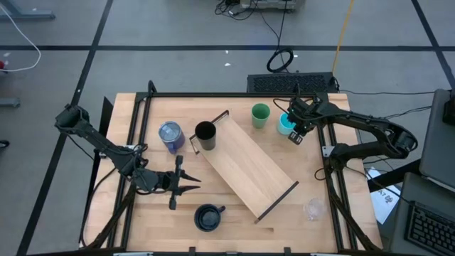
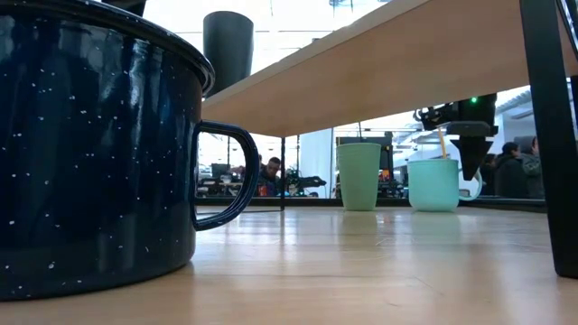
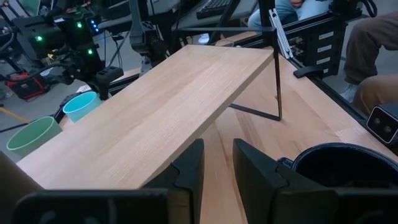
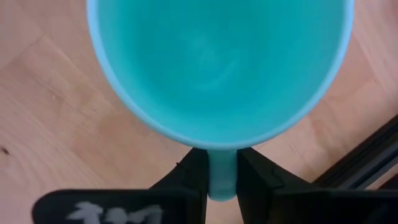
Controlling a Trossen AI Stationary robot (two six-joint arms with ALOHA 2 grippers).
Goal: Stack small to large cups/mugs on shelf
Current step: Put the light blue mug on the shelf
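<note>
The light-wood shelf (image 1: pixel 245 167) lies slantwise mid-table, raised on its dark end brackets. The black cup (image 1: pixel 205 133) stands on its far-left end. On the table stand the shiny tumbler (image 1: pixel 170 135) left of it, the green cup (image 1: pixel 261 115), the cyan mug (image 1: pixel 285 124), the navy mug (image 1: pixel 208 217) near the front edge and the clear glass (image 1: pixel 313 208). My right gripper (image 4: pixel 222 180) is over the cyan mug's handle, shut on it. My left gripper (image 1: pixel 193 183) hovers open left of the shelf, above the navy mug (image 3: pixel 342 163). My right gripper pinches the cyan mug's handle (image 4: pixel 222 171) between its two fingers (image 4: pixel 194 177), coming from above and pointing down. The mug (image 2: pixel 433 183) stands upright with its base on the table.
The green cup (image 2: pixel 359 176) stands close left of the cyan mug. A dark frame rail (image 1: pixel 234 94) runs along the table's far edge and posts stand at its sides. Bare wood lies between the shelf and the right edge. People sit beyond the table (image 3: pixel 373 56).
</note>
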